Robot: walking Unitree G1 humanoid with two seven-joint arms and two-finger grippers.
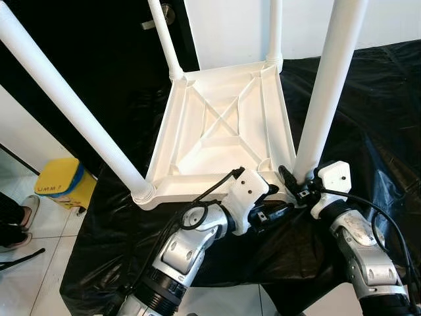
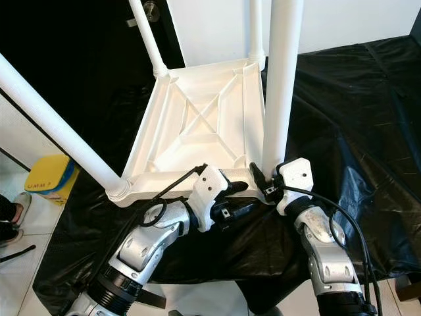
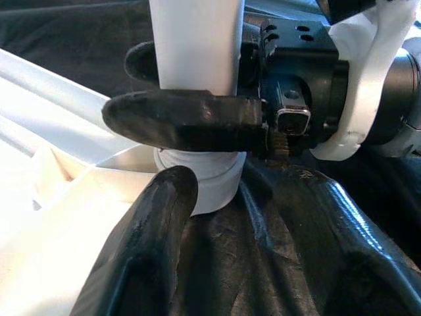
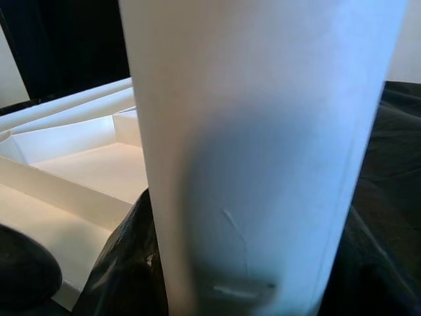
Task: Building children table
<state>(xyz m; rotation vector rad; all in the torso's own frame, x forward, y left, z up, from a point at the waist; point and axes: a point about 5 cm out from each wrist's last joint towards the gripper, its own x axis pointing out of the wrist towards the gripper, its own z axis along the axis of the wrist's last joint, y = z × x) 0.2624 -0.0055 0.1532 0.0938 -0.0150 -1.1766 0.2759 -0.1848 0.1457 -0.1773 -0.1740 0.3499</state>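
Note:
A white plastic children's table [image 1: 223, 125] lies upside down on a black plastic sheet [image 1: 375, 112], its legs pointing up. My right gripper [image 1: 294, 179] is shut on the near right leg [image 1: 325, 92] just above its socket. In the left wrist view one of its fingers [image 3: 184, 118] crosses the front of that leg [image 3: 194, 46]. My left gripper [image 1: 279, 209] lies low on the sheet at the table's near right corner, open. One of its fingertips [image 3: 154, 217] is just short of the leg's socket [image 3: 214, 181]. The right wrist view looks closely at the leg [image 4: 263, 131].
The near left leg [image 1: 66, 99] leans out over the sheet's left edge. Two far legs [image 1: 164, 39] stand by a black door and white wall. On the tiled floor at left sit a yellow and blue container [image 1: 62, 181] and a person's shoe [image 1: 27, 209].

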